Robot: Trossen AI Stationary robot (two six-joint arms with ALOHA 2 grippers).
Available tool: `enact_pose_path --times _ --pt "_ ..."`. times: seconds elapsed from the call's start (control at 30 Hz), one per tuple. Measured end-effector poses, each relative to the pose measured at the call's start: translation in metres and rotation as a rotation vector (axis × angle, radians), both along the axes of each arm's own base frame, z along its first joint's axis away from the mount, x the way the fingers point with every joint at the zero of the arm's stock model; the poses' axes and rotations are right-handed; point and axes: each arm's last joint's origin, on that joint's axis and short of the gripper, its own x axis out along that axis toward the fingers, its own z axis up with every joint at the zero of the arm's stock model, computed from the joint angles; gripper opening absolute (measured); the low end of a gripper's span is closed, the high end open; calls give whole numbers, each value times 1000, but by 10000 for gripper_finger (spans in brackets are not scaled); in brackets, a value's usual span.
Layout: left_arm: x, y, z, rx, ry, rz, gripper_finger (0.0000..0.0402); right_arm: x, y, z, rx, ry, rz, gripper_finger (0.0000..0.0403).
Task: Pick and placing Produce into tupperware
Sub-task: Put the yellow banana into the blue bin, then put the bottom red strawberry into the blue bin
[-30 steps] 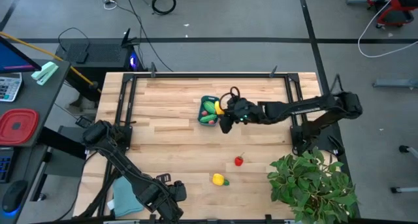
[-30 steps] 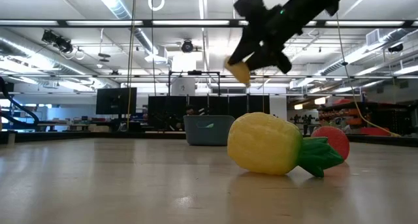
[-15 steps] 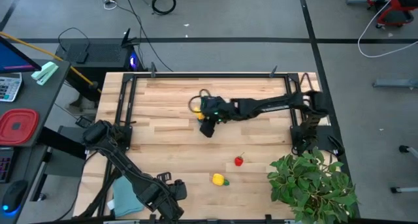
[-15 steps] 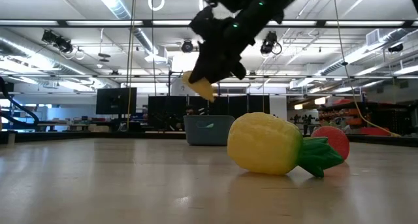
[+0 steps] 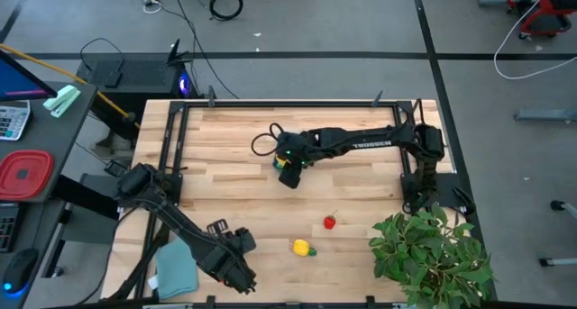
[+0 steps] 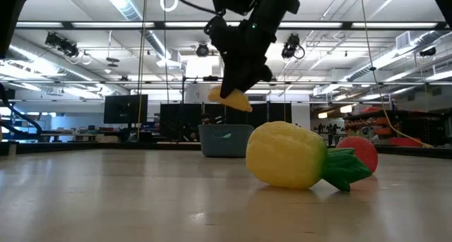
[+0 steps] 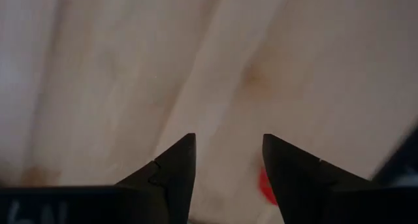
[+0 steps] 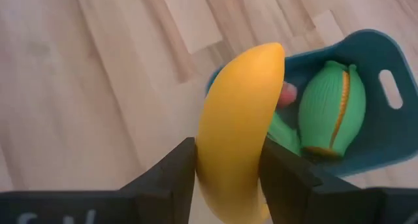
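My right gripper [image 5: 288, 171] is shut on the yellow banana [image 8: 238, 106] and hovers over the teal tupperware [image 8: 385, 67], which the gripper hides in the high view. The tub [image 6: 226, 140] stands on the table and holds green produce pieces [image 8: 330, 113]. The banana [image 6: 233, 99] is just above the tub. A yellow-and-green piece [image 5: 304, 248] and a red strawberry piece [image 5: 330, 222] lie on the table nearer the front edge. My left gripper [image 5: 242, 275] is open and empty near the front edge, and its wrist view [image 7: 228, 138] shows bare wood. My right gripper pinches the banana's sides [image 8: 225, 155] between its two fingers, toward one end. The fingers [image 6: 244, 65] point down from above, and the banana runs on past their tips. It is lifted clear, its free end [image 8: 268, 54] over the tub's near rim.
A leafy potted plant [image 5: 433, 250] stands at the front right corner. A flat teal cloth [image 5: 176, 268] lies at the front left beside my left arm. A red square container [image 5: 25, 174] sits off the table to the left. Bare wood lies left of the tub.
My right gripper has carried the banana from the tub's right side toward the table's left, then come back a little and lower, ending over the tub. It has stayed shut on the banana. My left arm has shifted slightly near the front edge.
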Motion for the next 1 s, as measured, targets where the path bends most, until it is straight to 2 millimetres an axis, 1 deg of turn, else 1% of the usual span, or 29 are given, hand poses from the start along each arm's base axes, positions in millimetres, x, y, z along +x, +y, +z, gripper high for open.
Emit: enact_pose_path --times 0.13,0.27,0.37,0.47,0.6,0.83,0.93,1.0 --pt "-2 1 0 17 19 -6 190 4 -6 -11 -11 17 18 152" --pt "-2 1 0 15 17 -13 187 8 -15 -25 -12 53 13 152" --pt "-2 1 0 16 18 -15 184 10 -17 -34 -25 73 26 152" --pt "-2 1 0 18 21 -25 184 12 -12 -35 -55 73 97 155" --pt "-2 1 0 20 23 -59 188 14 -5 -42 -74 98 157 170" --pt "-2 0 0 20 23 -60 182 14 -4 -41 -100 104 139 214" --pt "-2 0 0 20 24 -61 181 11 -5 -31 -135 85 102 227" --pt "-3 1 0 21 26 -62 183 9 -4 -20 -135 57 83 232"
